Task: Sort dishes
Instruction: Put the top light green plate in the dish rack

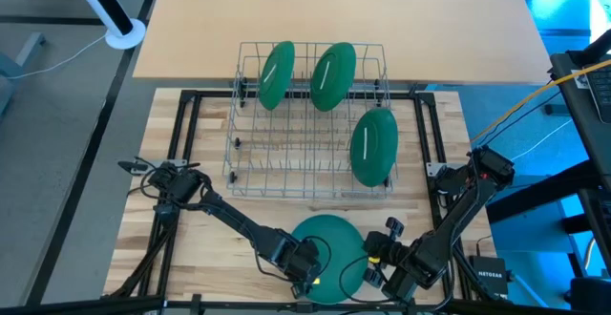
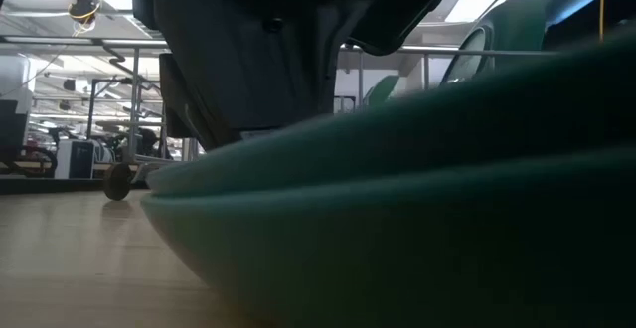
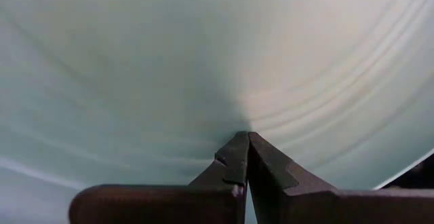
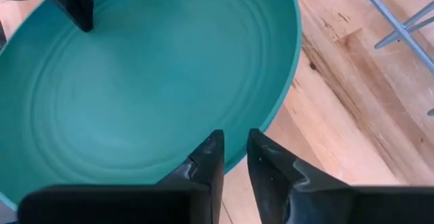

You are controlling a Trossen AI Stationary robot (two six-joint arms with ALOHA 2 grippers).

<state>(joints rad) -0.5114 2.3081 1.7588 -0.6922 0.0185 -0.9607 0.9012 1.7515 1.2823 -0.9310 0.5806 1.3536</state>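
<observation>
With three plates already racked, two are left stacked at the near table edge.

Three green plates are seen standing on edge in the wire rack (image 1: 310, 124): far-left plate (image 1: 277, 74), far-middle plate (image 1: 332, 76), near-right plate (image 1: 373, 146). The flat stack (image 1: 329, 243) lies in front of the rack; two rims are made out in the low view (image 2: 417, 199). The left gripper (image 1: 307, 275) is pressed onto the stack's left side, fingers closed tip to tip, nothing held. The right gripper (image 4: 232, 157) is set at the stack's right rim, fingers a narrow slit apart; the rim is not pinched. Roughly three fifths is judged done.
</observation>
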